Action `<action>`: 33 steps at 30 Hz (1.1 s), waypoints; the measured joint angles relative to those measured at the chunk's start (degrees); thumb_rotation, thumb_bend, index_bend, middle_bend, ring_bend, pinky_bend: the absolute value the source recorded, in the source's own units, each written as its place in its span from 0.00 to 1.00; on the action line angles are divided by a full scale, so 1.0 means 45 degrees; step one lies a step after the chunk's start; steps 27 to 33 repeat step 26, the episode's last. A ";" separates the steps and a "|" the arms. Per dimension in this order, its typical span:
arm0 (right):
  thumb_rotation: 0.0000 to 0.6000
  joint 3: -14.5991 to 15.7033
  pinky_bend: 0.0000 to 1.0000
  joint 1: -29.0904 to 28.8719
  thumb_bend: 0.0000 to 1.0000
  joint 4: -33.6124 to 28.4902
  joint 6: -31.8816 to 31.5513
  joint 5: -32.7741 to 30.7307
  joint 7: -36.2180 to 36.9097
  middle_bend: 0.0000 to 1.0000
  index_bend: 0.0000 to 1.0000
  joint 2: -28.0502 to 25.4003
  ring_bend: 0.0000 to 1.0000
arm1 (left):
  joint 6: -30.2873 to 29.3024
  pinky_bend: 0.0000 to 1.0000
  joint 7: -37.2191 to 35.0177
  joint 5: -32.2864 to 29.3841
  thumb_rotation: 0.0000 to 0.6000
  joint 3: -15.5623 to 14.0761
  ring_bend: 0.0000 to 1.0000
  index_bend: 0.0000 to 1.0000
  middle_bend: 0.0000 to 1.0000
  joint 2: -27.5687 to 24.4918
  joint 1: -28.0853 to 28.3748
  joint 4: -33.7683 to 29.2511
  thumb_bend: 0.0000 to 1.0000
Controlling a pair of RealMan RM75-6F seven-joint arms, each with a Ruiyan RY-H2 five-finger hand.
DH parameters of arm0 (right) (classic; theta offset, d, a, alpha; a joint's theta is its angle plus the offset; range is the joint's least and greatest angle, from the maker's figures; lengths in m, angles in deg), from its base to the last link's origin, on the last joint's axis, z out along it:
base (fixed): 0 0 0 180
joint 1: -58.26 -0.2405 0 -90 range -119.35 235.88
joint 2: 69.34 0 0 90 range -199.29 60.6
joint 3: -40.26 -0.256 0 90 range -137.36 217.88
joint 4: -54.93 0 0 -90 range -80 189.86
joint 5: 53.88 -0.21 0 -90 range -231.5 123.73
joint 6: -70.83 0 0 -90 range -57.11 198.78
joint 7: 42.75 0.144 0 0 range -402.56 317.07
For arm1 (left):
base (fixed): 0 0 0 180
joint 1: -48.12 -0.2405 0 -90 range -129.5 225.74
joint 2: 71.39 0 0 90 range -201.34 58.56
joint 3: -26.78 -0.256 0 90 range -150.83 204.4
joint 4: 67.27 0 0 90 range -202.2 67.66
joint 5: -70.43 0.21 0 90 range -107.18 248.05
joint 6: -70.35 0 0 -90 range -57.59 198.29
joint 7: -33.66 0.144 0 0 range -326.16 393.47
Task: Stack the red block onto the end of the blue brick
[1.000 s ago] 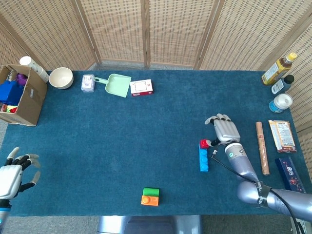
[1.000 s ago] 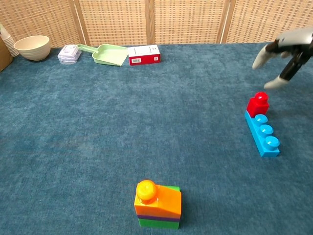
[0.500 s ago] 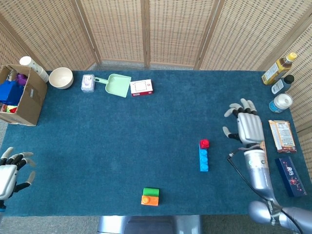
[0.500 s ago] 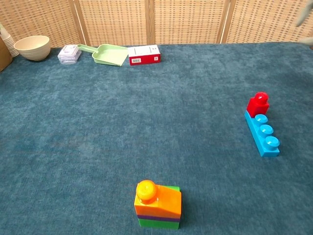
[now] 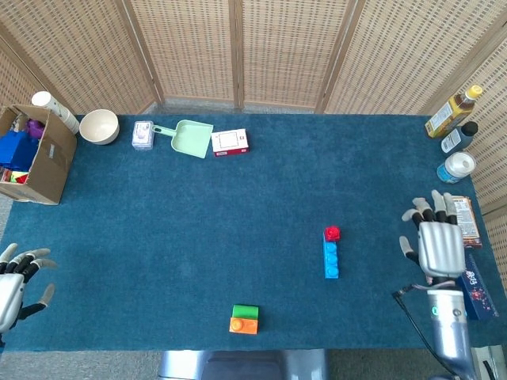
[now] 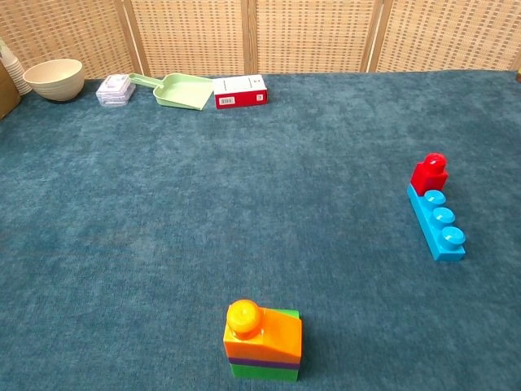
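The red block (image 5: 332,233) (image 6: 430,173) sits on the far end of the blue brick (image 5: 330,260) (image 6: 439,222), right of the table's middle. My right hand (image 5: 438,245) hovers well to the right of them, fingers spread, holding nothing. At the lower left edge of the head view my left hand (image 5: 14,283) is also spread and empty. Neither hand shows in the chest view.
An orange and green block stack (image 5: 244,319) (image 6: 262,339) stands near the front edge. A bowl (image 5: 99,126), clear box (image 5: 142,134), green scoop (image 5: 188,138) and red-white box (image 5: 230,142) line the back. A cardboard box (image 5: 36,154) sits far left. Bottles (image 5: 455,134), packets (image 5: 463,219) lie right.
My right hand has let go of the red block and drawn back to the right and toward the front edge, out of the chest view. The left hand has stayed at the frame edge.
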 measured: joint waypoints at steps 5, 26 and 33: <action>1.00 0.0347 0.07 0.0912 0.28 -0.0113 -0.0314 0.0506 0.0222 0.26 0.42 -0.0062 0.04 | -0.0354 0.02 -0.0031 0.0478 1.00 -0.0121 0.21 0.31 0.24 0.0175 -0.0114 0.0037 0.47; 1.00 0.0172 0.07 0.2740 0.28 0.0735 -0.0111 0.1749 0.1415 0.26 0.42 0.0075 0.04 | -0.0529 0.02 0.0943 0.1178 1.00 -0.0099 0.21 0.32 0.23 0.0643 0.0007 -0.0777 0.47; 1.00 0.0172 0.07 0.2740 0.28 0.0735 -0.0111 0.1749 0.1415 0.26 0.42 0.0075 0.04 | -0.0529 0.02 0.0943 0.1178 1.00 -0.0099 0.21 0.32 0.23 0.0643 0.0007 -0.0777 0.47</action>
